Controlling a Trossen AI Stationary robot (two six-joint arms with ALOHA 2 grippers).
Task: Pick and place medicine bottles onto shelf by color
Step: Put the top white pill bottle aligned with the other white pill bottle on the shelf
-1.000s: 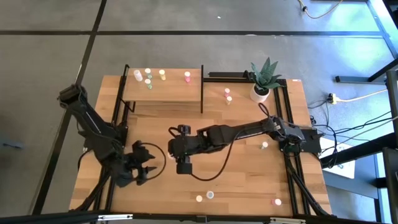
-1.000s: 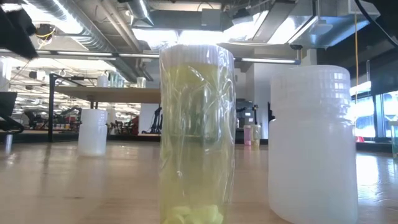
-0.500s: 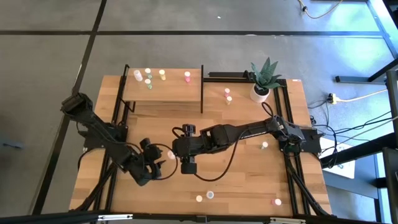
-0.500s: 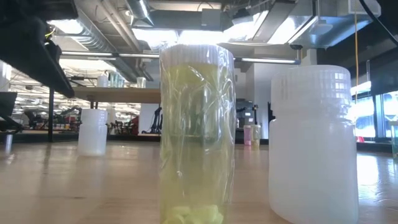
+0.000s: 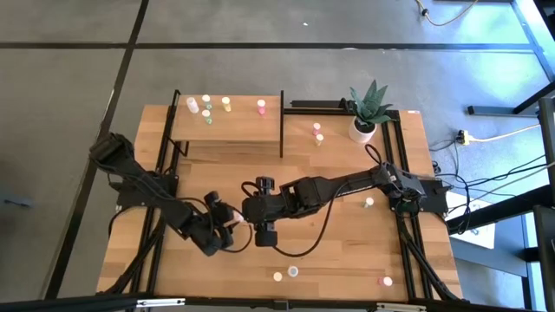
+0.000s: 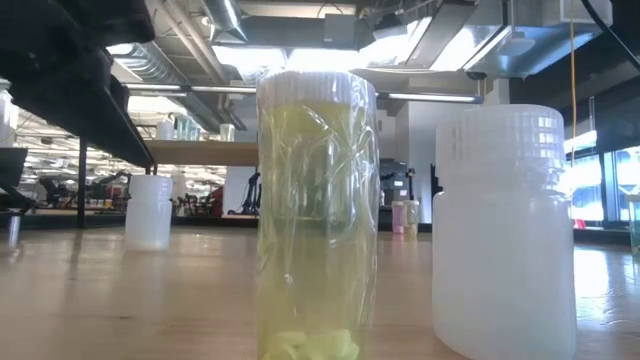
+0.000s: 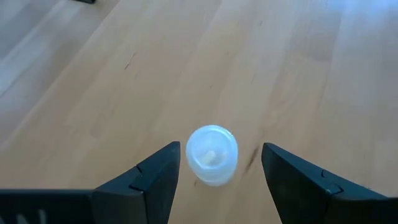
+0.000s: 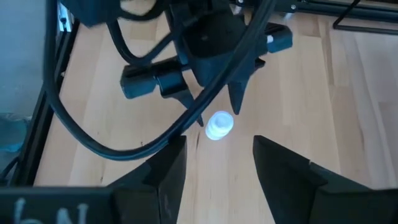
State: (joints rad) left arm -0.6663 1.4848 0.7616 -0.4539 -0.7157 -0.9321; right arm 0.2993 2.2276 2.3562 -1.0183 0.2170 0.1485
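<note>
Tabletop: left gripper [image 5: 232,227], jaws wide, has moved up to white bottle [image 7: 212,154].

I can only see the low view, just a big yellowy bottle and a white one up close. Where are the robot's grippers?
Observer: Both are near the middle of the table. The left gripper is open, with one finger on each side of a small white-topped bottle, not touching it.
Operator: What's the other one doing?
Observer: The right gripper is open and empty, pointing at that same bottle from close by.
Operator: Are any bottles on the shelf?
Observer: Yes, five small bottles stand along the back of the shelf.
</note>
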